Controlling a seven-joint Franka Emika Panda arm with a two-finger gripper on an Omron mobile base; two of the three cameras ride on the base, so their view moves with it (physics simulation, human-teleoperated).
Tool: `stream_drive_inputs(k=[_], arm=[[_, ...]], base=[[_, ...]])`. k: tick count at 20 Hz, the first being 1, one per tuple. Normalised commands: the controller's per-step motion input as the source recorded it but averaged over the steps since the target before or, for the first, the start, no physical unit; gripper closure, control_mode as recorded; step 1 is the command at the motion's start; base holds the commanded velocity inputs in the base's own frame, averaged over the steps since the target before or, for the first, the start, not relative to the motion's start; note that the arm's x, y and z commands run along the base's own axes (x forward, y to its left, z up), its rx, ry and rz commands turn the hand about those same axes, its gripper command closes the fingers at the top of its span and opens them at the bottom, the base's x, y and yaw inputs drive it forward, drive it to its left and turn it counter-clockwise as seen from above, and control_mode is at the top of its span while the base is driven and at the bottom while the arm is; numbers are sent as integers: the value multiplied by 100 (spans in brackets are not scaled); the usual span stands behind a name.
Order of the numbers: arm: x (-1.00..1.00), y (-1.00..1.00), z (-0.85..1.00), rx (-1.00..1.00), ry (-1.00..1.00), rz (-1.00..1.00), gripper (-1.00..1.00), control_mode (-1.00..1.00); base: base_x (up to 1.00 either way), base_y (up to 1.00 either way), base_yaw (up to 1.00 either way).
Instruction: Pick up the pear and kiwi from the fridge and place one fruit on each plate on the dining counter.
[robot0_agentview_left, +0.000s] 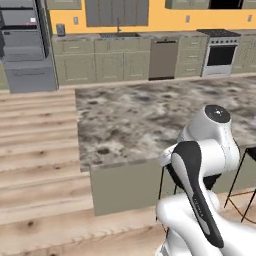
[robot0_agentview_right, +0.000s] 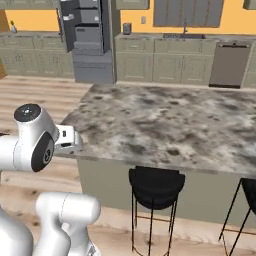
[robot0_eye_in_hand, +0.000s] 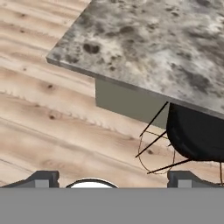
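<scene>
Robot arm beside a marble kitchen island, its end effector spread wide and holding nothing.

In the hand view, the end effector (robot0_eye_in_hand: 112, 178) points down at the pale wooden floor (robot0_eye_in_hand: 52, 118), its two dark fingertips (robot0_eye_in_hand: 43, 178) set far apart with nothing between them. Just ahead of it are the corner of the dining bench (robot0_eye_in_hand: 148, 39), with its mottled grey-brown top, and a black stool (robot0_eye_in_hand: 197, 133) tucked under the edge. From the base views, the bench (robot0_agentview_left: 150, 115) stretches away from the arm. Across the room, against the far wall, stands the dark-grey fridge (robot0_agentview_right: 90, 40), its door open; its contents are too small to make out.
</scene>
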Motion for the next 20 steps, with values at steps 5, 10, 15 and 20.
stream_drive_inputs(k=[5, 10, 15, 20], arm=[[0, 0, 0, 0, 0, 0, -100, 100], [0, 0, 0, 0, 0, 0, -100, 100], [0, 0, 0, 0, 0, 0, -100, 100], [0, 0, 0, 0, 0, 0, -100, 100]], base=[[21, 100, 0], [40, 100, -3], [71, 100, -8], [86, 100, -9]])
